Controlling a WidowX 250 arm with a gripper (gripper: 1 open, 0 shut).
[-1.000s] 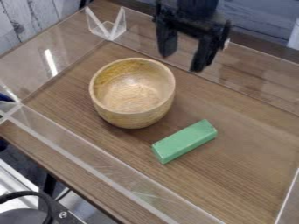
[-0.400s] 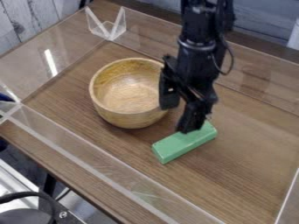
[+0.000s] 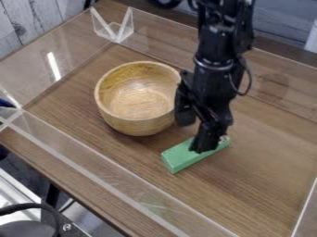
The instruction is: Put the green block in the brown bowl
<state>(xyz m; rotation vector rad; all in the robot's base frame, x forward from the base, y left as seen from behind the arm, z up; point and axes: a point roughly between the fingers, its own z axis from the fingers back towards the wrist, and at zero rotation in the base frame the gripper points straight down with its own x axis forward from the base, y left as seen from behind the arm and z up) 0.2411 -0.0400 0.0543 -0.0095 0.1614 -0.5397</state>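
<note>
The green block (image 3: 180, 159) lies flat on the wooden table, just right of and in front of the brown bowl (image 3: 140, 97). My black gripper (image 3: 202, 130) points straight down over the block's far end. It is open, one finger close to the bowl's right wall and the other finger (image 3: 213, 142) low over the block's far end, hiding that end. Whether a finger touches the block I cannot tell. The bowl stands upright and is empty.
Clear plastic walls (image 3: 74, 153) fence the wooden table (image 3: 266, 180) on the front and left. A small clear stand (image 3: 111, 26) sits at the back left, past the bowl.
The gripper has come down from high behind the bowl to low over the green block's far end, rolling its fingers round as it sank. Bowl and block have not moved.
</note>
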